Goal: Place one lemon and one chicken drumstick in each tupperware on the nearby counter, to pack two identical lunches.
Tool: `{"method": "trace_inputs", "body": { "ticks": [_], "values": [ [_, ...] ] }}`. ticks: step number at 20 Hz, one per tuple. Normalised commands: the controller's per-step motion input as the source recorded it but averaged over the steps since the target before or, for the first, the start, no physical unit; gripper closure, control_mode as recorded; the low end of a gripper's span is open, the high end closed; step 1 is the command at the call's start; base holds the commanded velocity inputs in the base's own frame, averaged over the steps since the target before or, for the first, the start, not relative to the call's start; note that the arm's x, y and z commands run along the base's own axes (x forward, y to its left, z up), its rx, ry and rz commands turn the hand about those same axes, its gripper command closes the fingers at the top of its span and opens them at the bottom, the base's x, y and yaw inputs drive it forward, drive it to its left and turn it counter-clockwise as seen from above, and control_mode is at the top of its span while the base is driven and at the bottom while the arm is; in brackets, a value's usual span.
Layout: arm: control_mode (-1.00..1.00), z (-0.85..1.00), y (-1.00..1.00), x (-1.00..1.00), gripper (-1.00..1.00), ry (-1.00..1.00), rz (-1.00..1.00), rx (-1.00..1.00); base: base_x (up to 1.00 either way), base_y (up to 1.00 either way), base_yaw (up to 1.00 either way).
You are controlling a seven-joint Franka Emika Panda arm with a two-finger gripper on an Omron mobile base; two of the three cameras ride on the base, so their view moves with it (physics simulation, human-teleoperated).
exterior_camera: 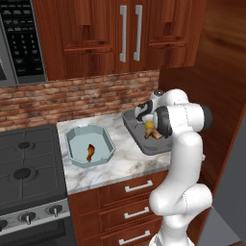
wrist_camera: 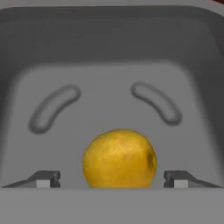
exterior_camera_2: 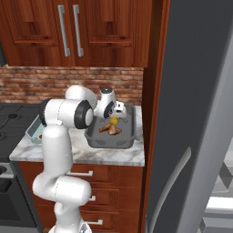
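Marbled white-grey stone counter [exterior_camera: 126, 166] runs from the black stove [exterior_camera: 24, 168] to a tall wood panel [exterior_camera: 216, 72], holding a pale blue-grey cut-corner tub [exterior_camera: 109, 140] with one brown drumstick [exterior_camera: 90, 152]. Against the panel, a dark grey rectangular tub [exterior_camera_2: 109, 141] holds another drumstick [exterior_camera_2: 109, 129] and a yellow lemon [wrist_camera: 120, 159]. The gripper [wrist_camera: 112, 179] hangs open, fingertips [wrist_camera: 48, 178] apart beside the lemon, tub walls close around; no writing is legible.

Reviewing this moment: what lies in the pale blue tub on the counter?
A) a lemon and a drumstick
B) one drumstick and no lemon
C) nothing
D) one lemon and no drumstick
B. In the left base view the pale blue tub holds a single brown drumstick and nothing yellow; the lemon lies in the dark grey tub, between the open fingers of the gripper.
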Motion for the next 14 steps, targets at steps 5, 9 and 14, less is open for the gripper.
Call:
{"method": "trace_inputs", "body": {
  "ticks": [5, 9, 14],
  "values": [
    [-1.00, 0.29, 0.01, -0.80, -1.00, 0.00, -0.04, 0.00, 0.00, 0.00, 0.00],
    [-1.00, 0.35, 0.15, -0.99, -1.00, -0.07, -0.01, -0.01, 0.00, 0.00, 0.00],
    [-1.00, 0.63, 0.35, -0.86, -1.00, -0.23, 0.00, -0.03, 0.00, 0.00, 0.00]
  ]
}}
